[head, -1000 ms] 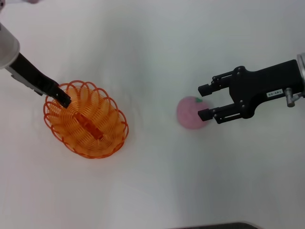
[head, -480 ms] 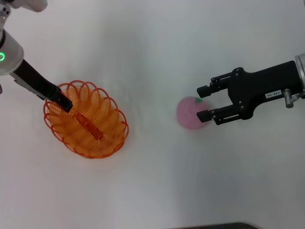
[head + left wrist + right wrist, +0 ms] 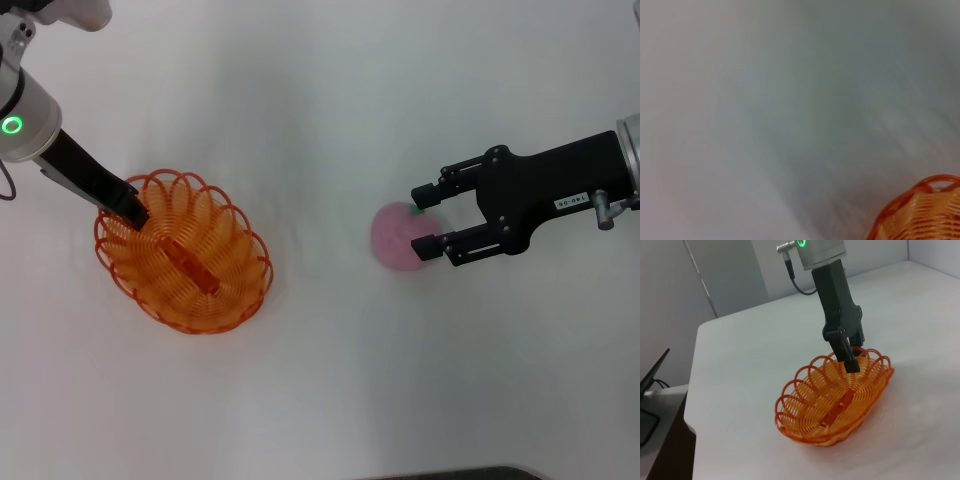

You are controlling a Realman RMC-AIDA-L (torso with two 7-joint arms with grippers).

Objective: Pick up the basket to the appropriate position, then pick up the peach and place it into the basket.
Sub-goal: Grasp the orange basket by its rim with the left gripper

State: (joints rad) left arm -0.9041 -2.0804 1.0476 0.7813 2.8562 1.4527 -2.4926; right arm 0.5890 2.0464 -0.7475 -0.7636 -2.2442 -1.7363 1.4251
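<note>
Two grippers are working: the left gripper (image 3: pixel 133 210) is clamping the basket (image 3: pixel 185 252) rim on the white table (image 3: pixel 330 100); the right gripper (image 3: pixel 423 219) is holding its fingers open above the peach (image 3: pixel 395 237), lying right of the basket.

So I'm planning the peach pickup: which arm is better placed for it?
The right. Its open right gripper already hovers above the peach, while the left gripper sits at the basket rim, far off.
</note>
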